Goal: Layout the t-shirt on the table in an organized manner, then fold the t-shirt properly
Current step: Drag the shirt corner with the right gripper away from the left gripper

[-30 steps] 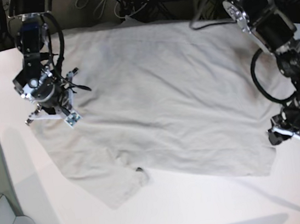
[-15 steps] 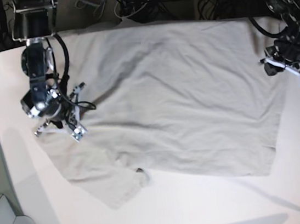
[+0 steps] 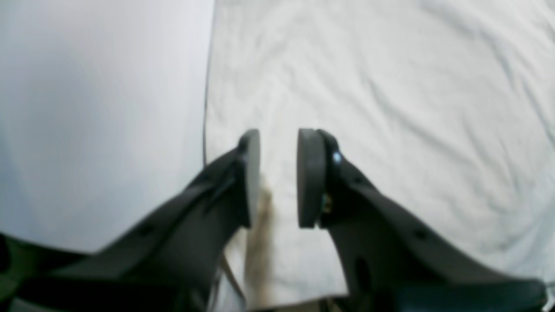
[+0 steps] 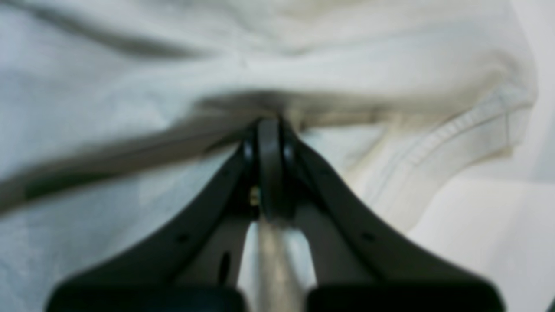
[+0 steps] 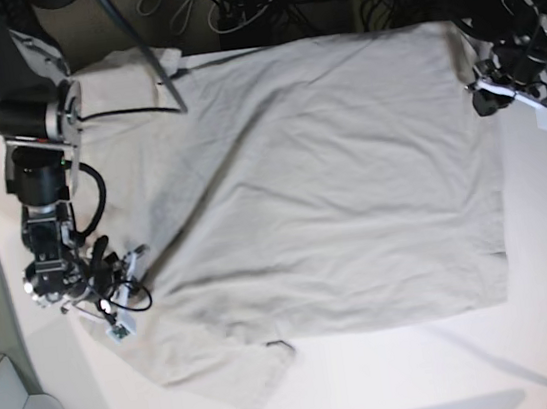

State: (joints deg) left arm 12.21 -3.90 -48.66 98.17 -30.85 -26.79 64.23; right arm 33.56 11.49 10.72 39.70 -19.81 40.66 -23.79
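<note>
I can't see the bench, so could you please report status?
Right pincer shut on t-shirt. Left pincer open over shirt's edge, empty. Shirt mostly flat on table. Nothing obstructing.

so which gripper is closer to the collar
Right. The right gripper pinches the t-shirt at the sleeve end, near the collar. The left gripper hangs open over the far hem corner.

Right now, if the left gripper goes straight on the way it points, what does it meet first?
Probably the light grey-beige cotton t-shirt: the open left gripper points at its wrinkled cloth close to the straight edge, with the white table just beside; height above it is unclear.
</note>
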